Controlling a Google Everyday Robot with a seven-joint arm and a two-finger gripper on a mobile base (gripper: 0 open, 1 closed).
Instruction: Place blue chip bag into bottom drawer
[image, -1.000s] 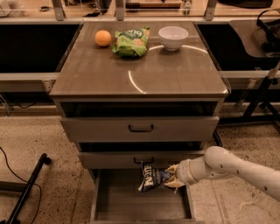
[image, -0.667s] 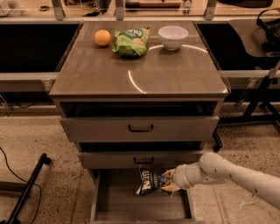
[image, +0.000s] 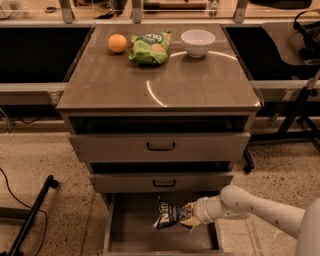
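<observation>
The blue chip bag (image: 169, 215) is dark navy with white lettering and hangs tilted just above the floor of the bottom drawer (image: 120, 235), which is pulled out. My gripper (image: 187, 217) reaches in from the right at the end of a white arm and is shut on the bag's right end. The gripper sits inside the drawer opening, just below the front of the middle drawer (image: 160, 182). The bag's lower edge is close to the drawer floor; I cannot tell if it touches.
On the cabinet top (image: 160, 82) lie an orange (image: 117, 43), a green chip bag (image: 150, 48) and a white bowl (image: 198, 42). The top drawer (image: 160, 146) and middle drawer stand partly open. A black stand leg (image: 30, 217) lies on the floor at left.
My gripper has moved left and down with the blue chip bag, deeper into the bottom drawer. The bag hangs lower and closer to the drawer's middle.
</observation>
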